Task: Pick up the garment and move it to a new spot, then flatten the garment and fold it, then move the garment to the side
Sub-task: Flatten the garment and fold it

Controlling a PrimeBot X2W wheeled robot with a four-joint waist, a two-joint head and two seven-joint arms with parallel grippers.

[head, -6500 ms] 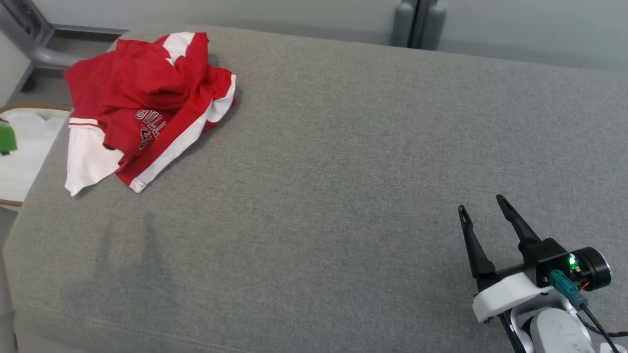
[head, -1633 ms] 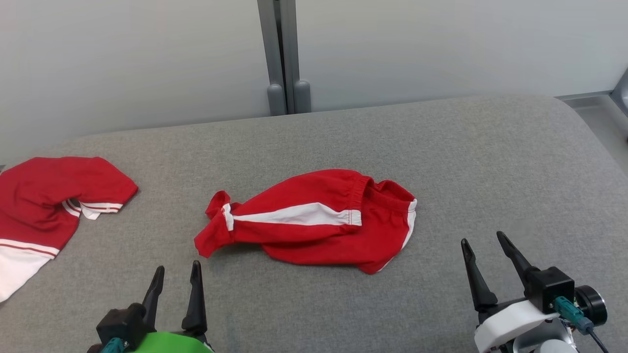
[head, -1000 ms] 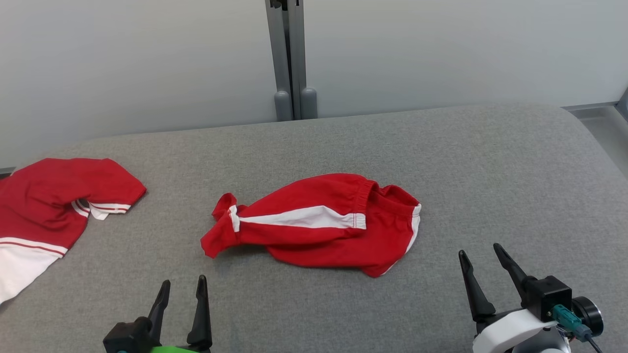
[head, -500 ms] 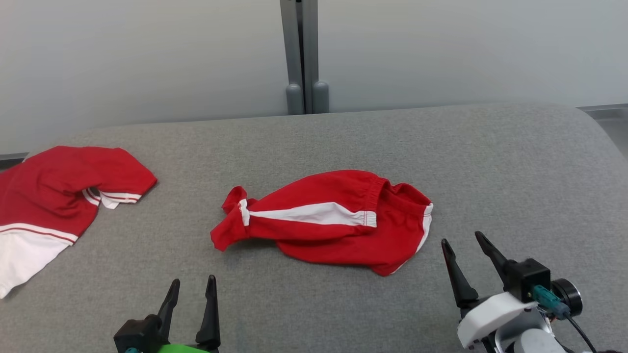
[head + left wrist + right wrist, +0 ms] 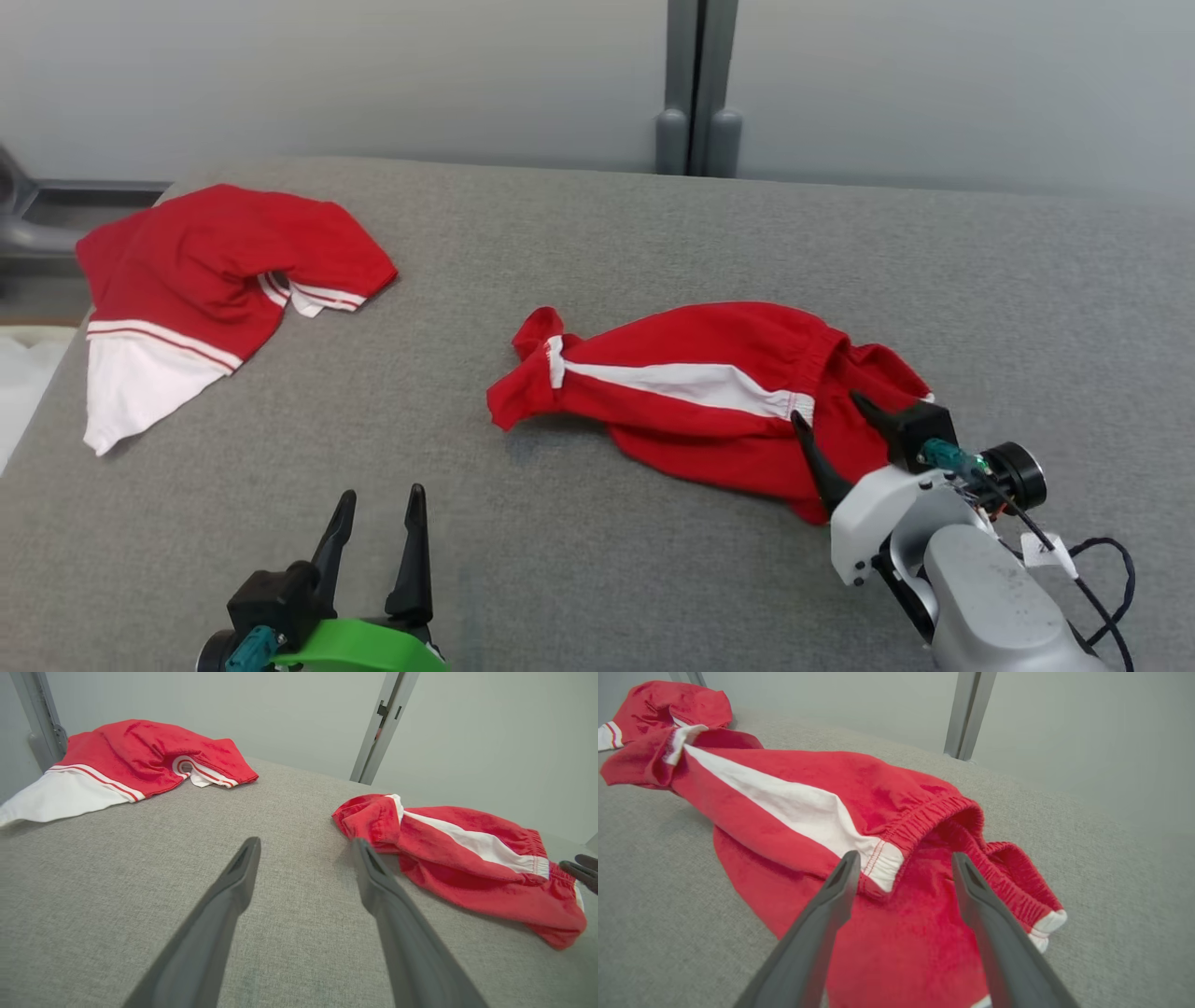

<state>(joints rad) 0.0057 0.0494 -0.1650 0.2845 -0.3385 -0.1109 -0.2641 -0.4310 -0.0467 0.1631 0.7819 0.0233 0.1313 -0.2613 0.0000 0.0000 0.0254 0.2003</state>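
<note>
Right gripper (image 5: 824,408) hovers spread over the red shorts (image 5: 691,425) at the waistband — likely lining up a pinch; left gripper (image 5: 381,492) hangs open apart from them.

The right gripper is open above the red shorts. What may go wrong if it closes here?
1. The right gripper stands open over the bunched elastic waistband of the red shorts. It may pinch one layer only, and the cloth could then slip out.
2. The twisted leg end lies far from this grasp, and the left gripper is apart from it, so the shorts may lift as a lump.
</note>
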